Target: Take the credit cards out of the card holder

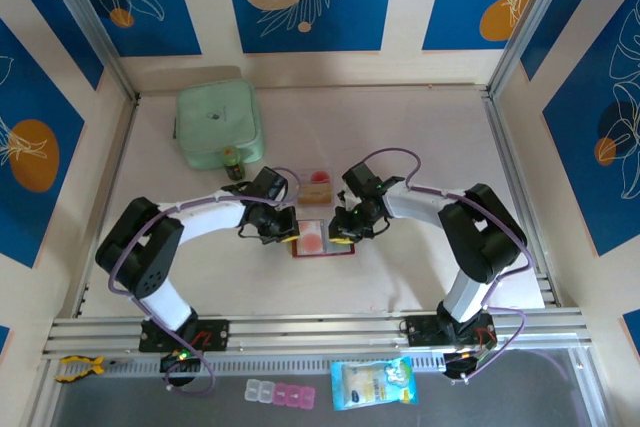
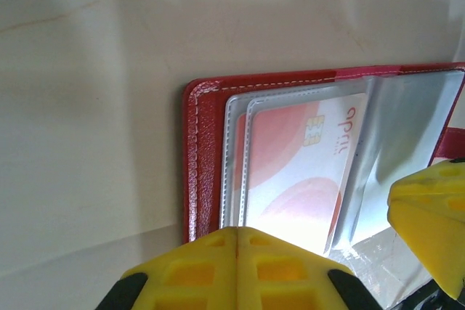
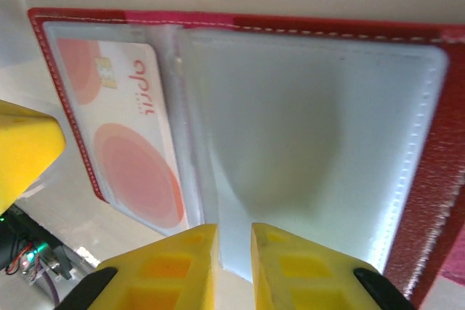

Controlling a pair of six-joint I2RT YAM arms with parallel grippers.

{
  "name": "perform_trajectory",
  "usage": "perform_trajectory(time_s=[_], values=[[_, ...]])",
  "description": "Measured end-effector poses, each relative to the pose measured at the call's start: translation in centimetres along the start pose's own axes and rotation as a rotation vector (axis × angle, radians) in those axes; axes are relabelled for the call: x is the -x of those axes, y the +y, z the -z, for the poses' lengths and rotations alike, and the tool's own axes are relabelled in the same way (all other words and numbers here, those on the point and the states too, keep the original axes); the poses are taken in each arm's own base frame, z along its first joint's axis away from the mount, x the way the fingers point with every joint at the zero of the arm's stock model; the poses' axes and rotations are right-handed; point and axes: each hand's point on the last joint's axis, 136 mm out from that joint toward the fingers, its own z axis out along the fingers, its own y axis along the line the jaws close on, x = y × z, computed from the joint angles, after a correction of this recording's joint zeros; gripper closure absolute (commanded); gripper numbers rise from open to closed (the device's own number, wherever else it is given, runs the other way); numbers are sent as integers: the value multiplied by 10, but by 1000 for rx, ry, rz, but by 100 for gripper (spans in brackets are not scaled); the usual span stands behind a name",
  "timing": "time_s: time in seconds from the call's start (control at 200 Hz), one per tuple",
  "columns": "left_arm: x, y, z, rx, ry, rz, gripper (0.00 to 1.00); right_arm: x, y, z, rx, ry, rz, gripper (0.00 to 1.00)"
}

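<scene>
Red card holder [image 2: 204,157] open flat, white credit card [image 2: 290,168] w/ pink circles tucked inside.

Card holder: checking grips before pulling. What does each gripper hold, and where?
On the card holder, the right gripper holds nothing, slightly open at a clear pocket's near edge. The left gripper is shut by the credit card; what it pinches cannot be told.

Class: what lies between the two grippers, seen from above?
In the top view, the open card holder, a credit card in its pocket, lies between left gripper and right gripper.
</scene>
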Motion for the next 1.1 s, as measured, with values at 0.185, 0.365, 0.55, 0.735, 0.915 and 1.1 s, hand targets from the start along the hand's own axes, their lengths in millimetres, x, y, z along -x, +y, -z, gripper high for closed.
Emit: perform_trajectory(time_s=[0.185,0.365,0.55,0.735,0.915,1.1], values=[[-1,0,-3,-5,11,2,95,-2,-7,-4,-24,10,-11,81],[-3,1,-4,-8,17,3,96,-3,-5,-5,-35,10,-1,81],[-5,4,-6,-5,21,5,97,-5,1,-2,-42,2,18,79],[-4,3,-6,-8,19,11,97,-1,17,5,-13,-19,38,77],[-4,3,-6,-10,19,11,98,3,31,6,33,-27,42,76],[-5,1,-5,-19,25,13,97,7,40,2,78,-18,33,76]])
